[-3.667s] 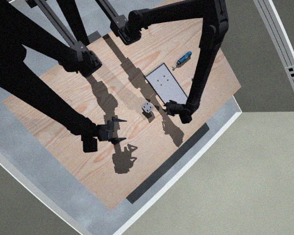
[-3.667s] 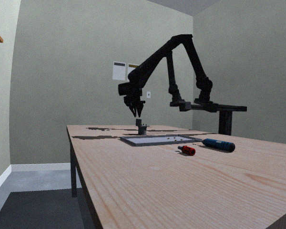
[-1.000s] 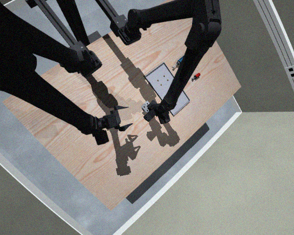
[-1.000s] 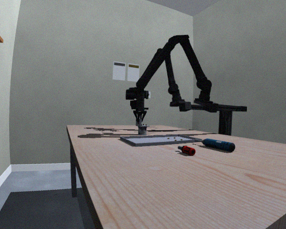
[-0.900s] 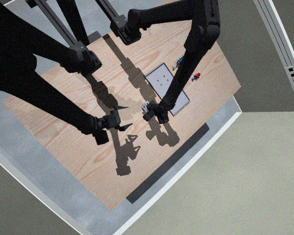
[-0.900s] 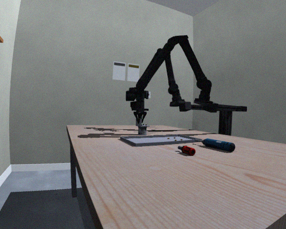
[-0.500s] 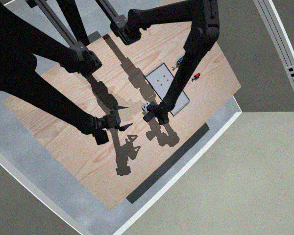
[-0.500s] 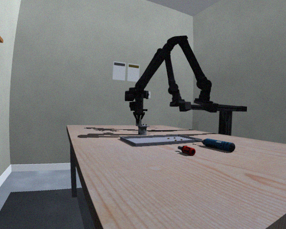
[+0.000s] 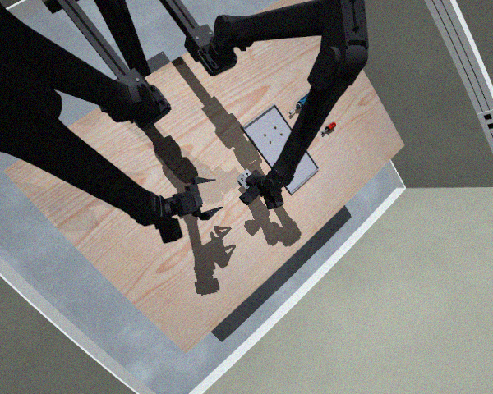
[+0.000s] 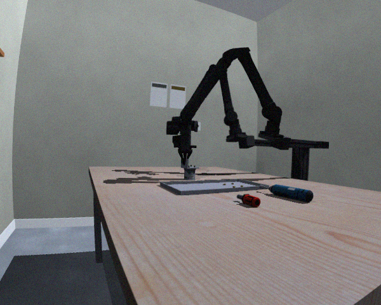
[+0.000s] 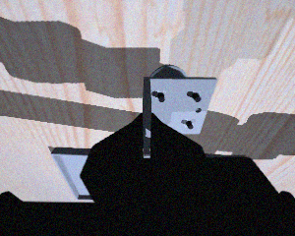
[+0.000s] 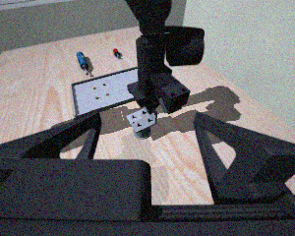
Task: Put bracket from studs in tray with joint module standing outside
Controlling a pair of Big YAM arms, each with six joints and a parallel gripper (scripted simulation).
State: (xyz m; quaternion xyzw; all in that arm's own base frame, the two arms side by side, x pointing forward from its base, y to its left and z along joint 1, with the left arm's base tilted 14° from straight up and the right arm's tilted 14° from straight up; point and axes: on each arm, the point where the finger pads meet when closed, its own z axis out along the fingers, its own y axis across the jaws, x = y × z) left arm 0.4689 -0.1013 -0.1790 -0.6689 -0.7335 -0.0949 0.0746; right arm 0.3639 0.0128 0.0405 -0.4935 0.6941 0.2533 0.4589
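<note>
The bracket point(image 9: 242, 178) point(image 10: 194, 168) point(image 11: 177, 88) point(image 12: 144, 119) is a pale metal plate with an upright flange. Its plate lies over dark studs on top of the round grey joint module point(image 10: 189, 174) point(image 11: 168, 71) point(image 12: 144, 133), which stands upright on the table outside the tray. My left gripper point(image 10: 184, 160) point(image 11: 147, 117) points down and is shut on the bracket's upright flange. My right gripper point(image 9: 218, 194) is open and empty, above the table to one side. The shallow tray point(image 9: 260, 127) point(image 10: 200, 187) point(image 11: 73, 167) point(image 12: 85, 101) lies beside the module.
Several small brass-coloured pieces point(image 9: 275, 127) point(image 12: 104, 85) lie in the tray. A blue tool point(image 9: 301, 103) point(image 10: 291, 192) point(image 12: 82, 60) and a red tool point(image 9: 331, 125) point(image 10: 251, 200) point(image 12: 116, 52) lie beyond it. The left forearm point(image 9: 308, 122) passes over the tray in the top view.
</note>
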